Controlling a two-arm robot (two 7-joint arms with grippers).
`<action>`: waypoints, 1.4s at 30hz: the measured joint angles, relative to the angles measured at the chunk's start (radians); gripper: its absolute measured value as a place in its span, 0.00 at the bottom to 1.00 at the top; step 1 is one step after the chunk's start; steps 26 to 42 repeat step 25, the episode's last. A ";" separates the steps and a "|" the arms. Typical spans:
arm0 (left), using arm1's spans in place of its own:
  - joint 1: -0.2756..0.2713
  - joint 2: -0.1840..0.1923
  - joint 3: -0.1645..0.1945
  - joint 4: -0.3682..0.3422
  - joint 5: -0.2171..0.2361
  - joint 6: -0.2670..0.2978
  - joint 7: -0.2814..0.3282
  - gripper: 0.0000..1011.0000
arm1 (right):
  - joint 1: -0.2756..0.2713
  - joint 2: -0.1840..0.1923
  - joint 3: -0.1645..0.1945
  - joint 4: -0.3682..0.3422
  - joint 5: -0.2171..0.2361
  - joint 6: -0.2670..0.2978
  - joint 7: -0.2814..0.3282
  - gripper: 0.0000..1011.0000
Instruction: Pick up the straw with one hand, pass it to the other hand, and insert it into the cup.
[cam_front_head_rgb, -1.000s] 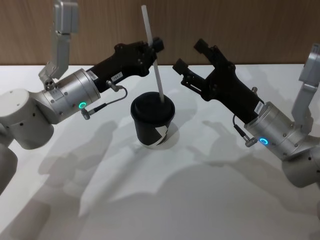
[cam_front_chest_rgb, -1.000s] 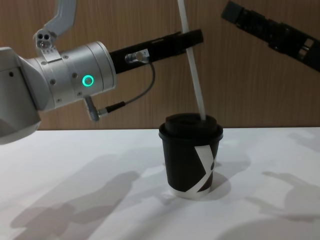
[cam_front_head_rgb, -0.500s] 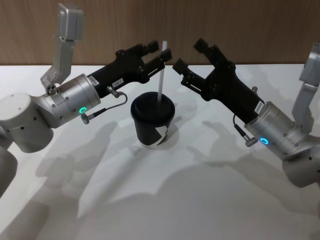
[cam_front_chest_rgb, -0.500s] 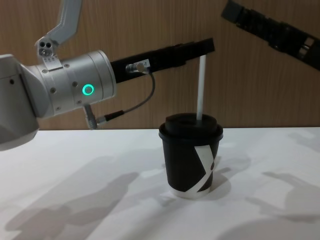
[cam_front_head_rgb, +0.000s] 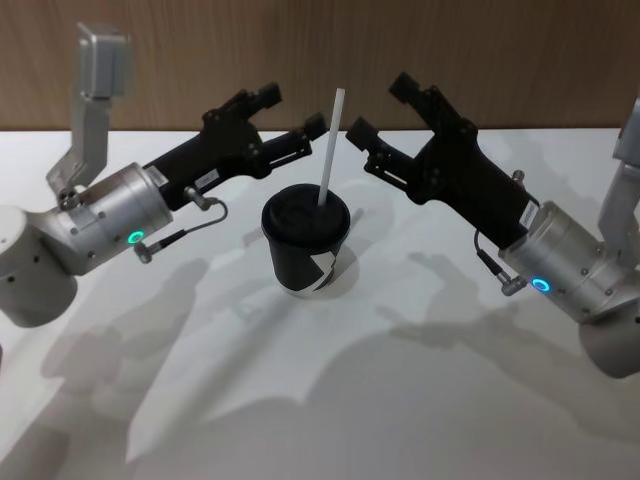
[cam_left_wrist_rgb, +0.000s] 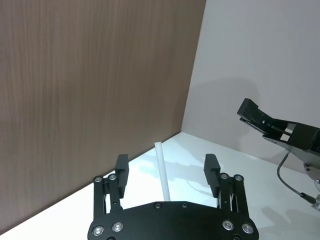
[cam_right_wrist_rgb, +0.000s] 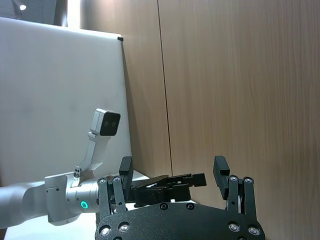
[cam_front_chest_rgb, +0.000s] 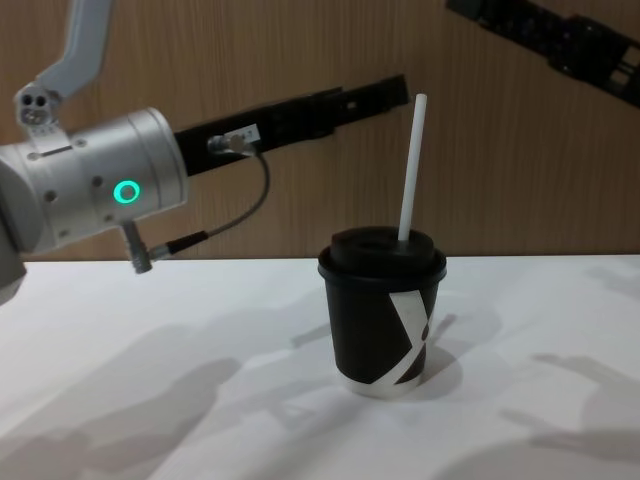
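The black cup (cam_front_head_rgb: 305, 250) (cam_front_chest_rgb: 385, 320) with its domed lid stands on the white table. The white straw (cam_front_head_rgb: 329, 145) (cam_front_chest_rgb: 410, 165) sticks up out of the lid, leaning slightly right, with nothing touching it. My left gripper (cam_front_head_rgb: 292, 110) (cam_front_chest_rgb: 385, 95) hangs open just left of the straw's top. Its wrist shows a green ring (cam_front_chest_rgb: 126, 192). In the left wrist view the straw (cam_left_wrist_rgb: 162, 170) stands beyond the spread fingers (cam_left_wrist_rgb: 121, 167). My right gripper (cam_front_head_rgb: 380, 108) (cam_right_wrist_rgb: 172, 165) is open and empty, up and to the right of the cup.
The white table (cam_front_head_rgb: 330, 400) spreads around the cup, with arm shadows on it. A wooden wall (cam_front_head_rgb: 450, 50) rises close behind both grippers. The right wrist view shows the left arm (cam_right_wrist_rgb: 65, 205) farther off.
The left gripper opened, let go of the straw and drew back to the left. The straw slid deeper into the cup and now stands free. The right arm has hardly moved.
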 joint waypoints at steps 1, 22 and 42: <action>0.005 0.003 -0.003 -0.005 -0.002 -0.002 0.000 0.93 | -0.003 0.003 0.000 -0.006 0.001 0.002 -0.002 0.99; 0.142 0.059 -0.063 -0.145 -0.012 -0.081 0.022 0.99 | -0.153 0.099 0.021 -0.180 0.068 0.080 -0.030 0.99; 0.152 0.061 -0.067 -0.154 -0.012 -0.089 0.025 0.99 | -0.167 0.108 0.023 -0.193 0.075 0.086 -0.030 0.99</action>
